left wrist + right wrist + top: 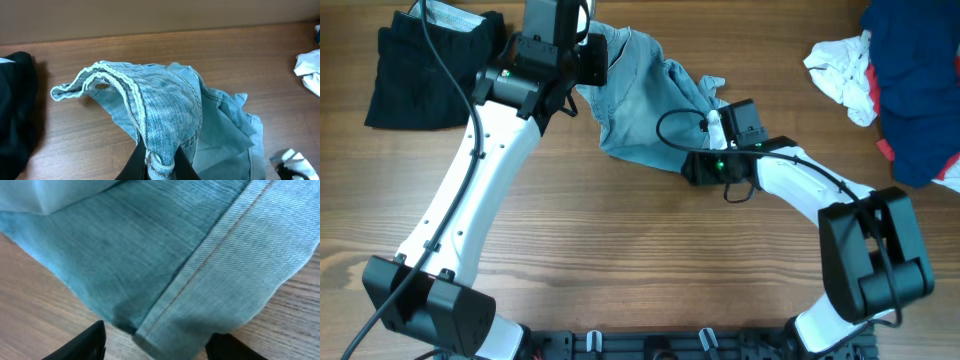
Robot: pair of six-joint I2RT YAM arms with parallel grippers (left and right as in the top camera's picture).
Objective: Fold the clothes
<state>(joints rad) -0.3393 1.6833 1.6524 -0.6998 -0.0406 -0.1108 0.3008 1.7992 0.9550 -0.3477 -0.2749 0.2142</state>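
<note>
The light blue denim shorts (640,100) lie bunched at the back middle of the table. My left gripper (582,62) is shut on a fold of them at their left end. In the left wrist view that fold is pinched between the black fingers (137,165), and the shorts (165,100) hang draped ahead, their frayed hem raised. My right gripper (712,118) is at the shorts' right edge. In the right wrist view it (155,347) stands open, its fingers (85,342) on either side of a stitched hem of the shorts (175,255), not pressing on it.
A black garment (430,70) lies at the back left, close to the left arm. A white cloth (845,70) and a dark navy garment (915,80) sit at the back right. Bare wooden table (620,250) fills the front.
</note>
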